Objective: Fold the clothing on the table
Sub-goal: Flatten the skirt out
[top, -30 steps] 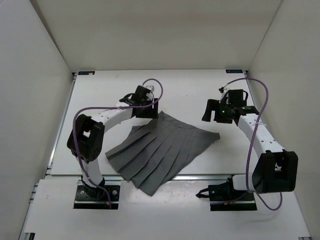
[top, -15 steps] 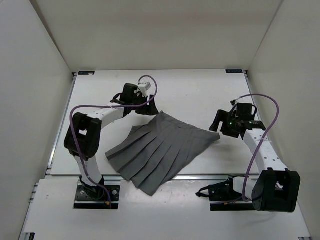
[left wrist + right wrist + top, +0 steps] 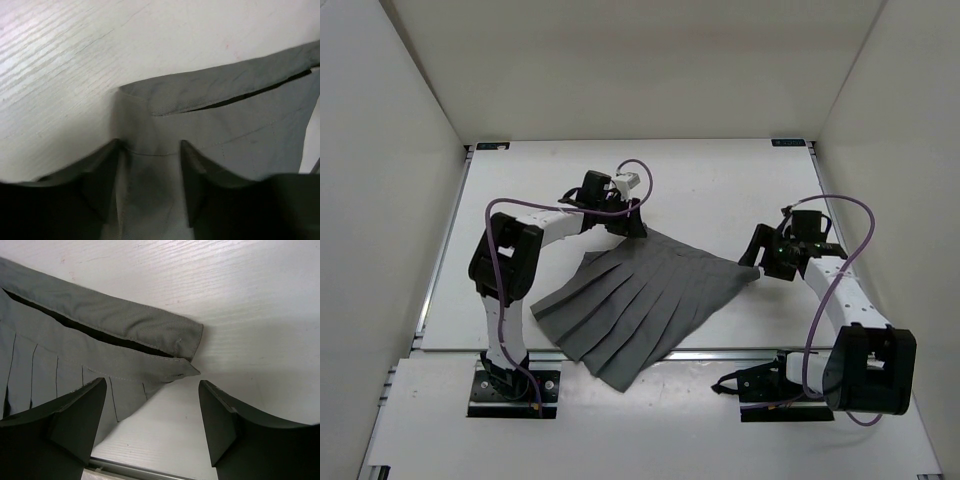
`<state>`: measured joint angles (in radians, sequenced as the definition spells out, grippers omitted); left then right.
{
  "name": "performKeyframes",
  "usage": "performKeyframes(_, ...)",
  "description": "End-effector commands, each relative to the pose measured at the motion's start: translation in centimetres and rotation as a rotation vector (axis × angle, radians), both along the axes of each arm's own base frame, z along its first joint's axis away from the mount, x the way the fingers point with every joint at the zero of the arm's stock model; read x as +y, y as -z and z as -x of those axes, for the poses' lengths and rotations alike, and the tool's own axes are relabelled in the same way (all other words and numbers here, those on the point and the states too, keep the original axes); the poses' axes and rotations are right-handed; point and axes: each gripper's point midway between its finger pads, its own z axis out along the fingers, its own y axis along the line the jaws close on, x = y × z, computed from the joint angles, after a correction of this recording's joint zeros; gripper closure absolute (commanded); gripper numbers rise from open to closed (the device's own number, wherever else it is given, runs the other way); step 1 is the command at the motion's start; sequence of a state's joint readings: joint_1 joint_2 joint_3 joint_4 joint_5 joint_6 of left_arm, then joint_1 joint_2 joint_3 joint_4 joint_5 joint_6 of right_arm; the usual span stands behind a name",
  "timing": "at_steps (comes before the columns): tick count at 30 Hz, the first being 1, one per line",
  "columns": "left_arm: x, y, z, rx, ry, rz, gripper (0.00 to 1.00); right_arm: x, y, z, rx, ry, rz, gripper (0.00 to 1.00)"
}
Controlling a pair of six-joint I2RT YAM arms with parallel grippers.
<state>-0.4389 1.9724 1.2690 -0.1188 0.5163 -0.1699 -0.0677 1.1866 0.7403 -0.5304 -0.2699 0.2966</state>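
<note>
The clothing [image 3: 642, 298] is a dark grey pleated skirt spread fan-shaped on the white table [image 3: 720, 185], waistband toward the back right. My left gripper [image 3: 623, 224] is down at the waistband's left corner. In the left wrist view that corner [image 3: 200, 95] lies between and under the parted fingers [image 3: 105, 175], and the left gripper [image 3: 149, 167] is open. My right gripper [image 3: 760, 259] is at the waistband's right corner. In the right wrist view the corner [image 3: 150, 335] lies just ahead of the wide-open right gripper [image 3: 150, 395], which has bare table between its fingers.
White walls close in the table on the left, back and right. A metal rail [image 3: 740, 351] runs along the near edge, and the rail [image 3: 130, 466] also shows in the right wrist view. The skirt's hem [image 3: 620, 372] overhangs that edge between the two arm bases.
The left gripper swung right and down onto the waistband's left corner. The right gripper came nearer and lower to the right corner. The skirt has not moved.
</note>
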Motion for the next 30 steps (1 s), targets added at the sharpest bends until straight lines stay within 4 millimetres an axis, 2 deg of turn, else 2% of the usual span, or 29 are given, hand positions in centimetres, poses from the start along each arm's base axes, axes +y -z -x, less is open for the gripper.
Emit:
performKeyframes(1,-0.6,-2.1,-1.4,-0.052,0.020,0.055,0.47,0.2,-0.4,-1.5,-0.047,0.006,-0.020,0.29)
performKeyframes(2,-0.5,-2.2,-1.7,-0.052,0.010,0.057,0.51,0.2,0.0,-1.4,-0.033,0.007,-0.025,0.29)
performKeyframes(4,-0.9,-2.4,-2.0,-0.059,0.005,0.059,0.67,0.5,0.6,-1.2,-0.006,-0.003,-0.017,0.29)
performKeyframes(5,-0.8,-2.1,-2.1,-0.057,0.001,0.051,0.71,0.4,0.8,-1.2,0.004,-0.004,-0.011,0.29)
performKeyframes(7,-1.0,-1.8,-2.2,-0.051,-0.007,0.040,0.89,0.3,0.7,-1.5,0.007,-0.012,-0.004,0.29)
performKeyframes(8,-1.0,-2.1,-2.5,-0.057,-0.019,0.045,0.92,0.5,1.0,-1.4,0.017,-0.019,-0.006,0.29)
performKeyframes(9,-0.8,-2.0,-2.8,-0.058,-0.036,0.039,1.00,0.3,0.8,-1.6,0.012,-0.013,-0.006,0.29)
performKeyframes(13,-0.3,-1.8,-3.4,-0.065,-0.075,0.016,1.00,-0.1,0.6,-1.6,0.002,0.004,-0.014,0.29)
performKeyframes(16,1.0,-1.4,-3.8,-0.064,-0.120,-0.001,1.00,-0.3,0.7,-1.5,0.000,0.008,-0.024,0.29)
performKeyframes(17,1.3,-2.0,-4.3,-0.070,-0.133,0.012,1.00,-0.5,0.9,-1.4,0.002,0.008,-0.024,0.28)
performKeyframes(20,2.0,-2.1,-4.4,-0.055,-0.163,0.043,1.00,-0.3,0.8,-1.8,-0.011,0.008,-0.039,0.28)
performKeyframes(21,2.6,-2.0,-4.6,-0.056,-0.177,0.046,1.00,0.4,1.0,-1.7,-0.003,-0.011,-0.053,0.28)
performKeyframes(24,2.4,-1.9,-4.1,-0.054,-0.161,0.043,1.00,0.9,1.2,-2.6,-0.020,-0.021,-0.064,0.28)
performKeyframes(26,2.5,-1.2,-3.6,-0.034,-0.152,0.030,1.00,1.1,1.3,-3.4,-0.031,-0.026,-0.060,0.28)
performKeyframes(30,2.4,-1.2,-3.7,-0.038,-0.151,0.037,1.00,1.0,1.6,-5.1,-0.027,-0.039,-0.049,0.28)
